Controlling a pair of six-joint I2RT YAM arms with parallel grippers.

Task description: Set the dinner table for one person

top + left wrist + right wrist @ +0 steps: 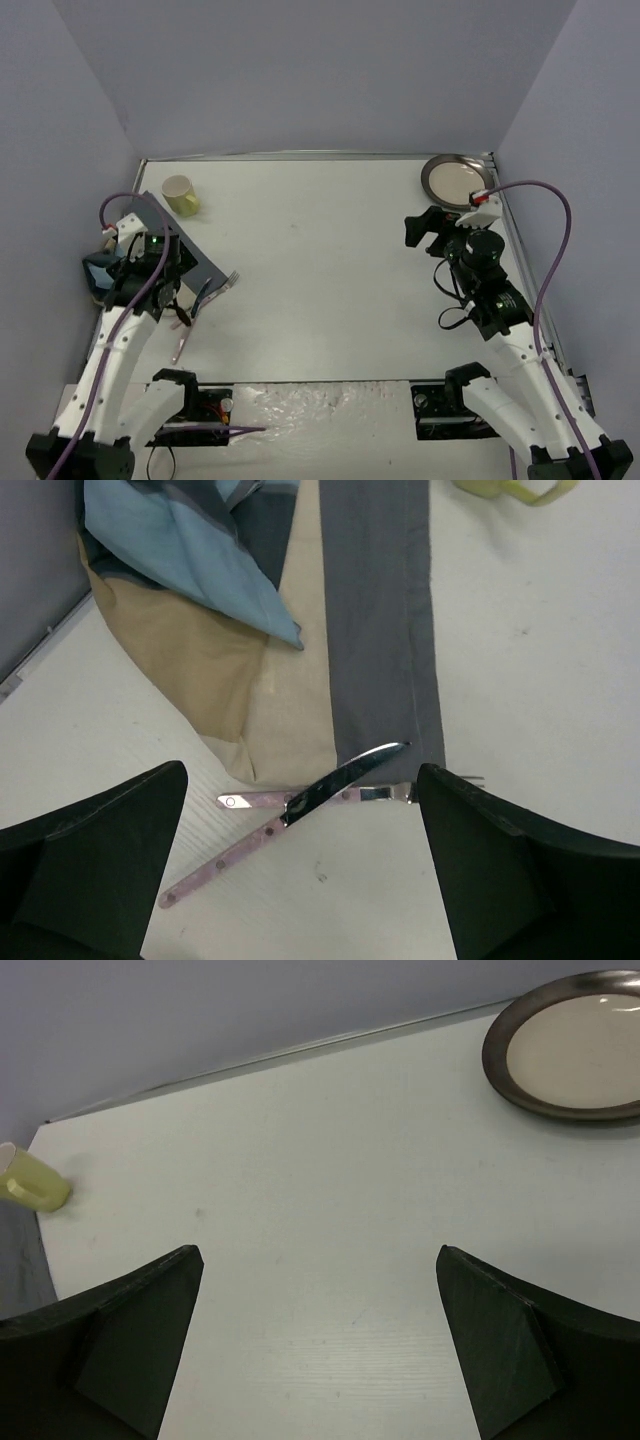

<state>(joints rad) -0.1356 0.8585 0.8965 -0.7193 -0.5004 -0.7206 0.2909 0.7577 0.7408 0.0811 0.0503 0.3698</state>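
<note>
The desk (330, 270) is a flat white rectangle with thin metal edging. It fills the floor between plain lavender-grey walls (300, 70), in front of both arms. The left tool (300, 780) gapes wide and empty over crossed pink-handled cutlery (330, 785) at the edge of a crumpled cloth (380, 610). The right tool (320, 1260) is also wide and empty, over bare desk near the plate (575, 1050).

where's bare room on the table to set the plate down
The wide middle of the dinner table, between the cup and the plate, is bare. The left edge is crowded: crumpled placemat and crossed cutlery at its edge.
</note>
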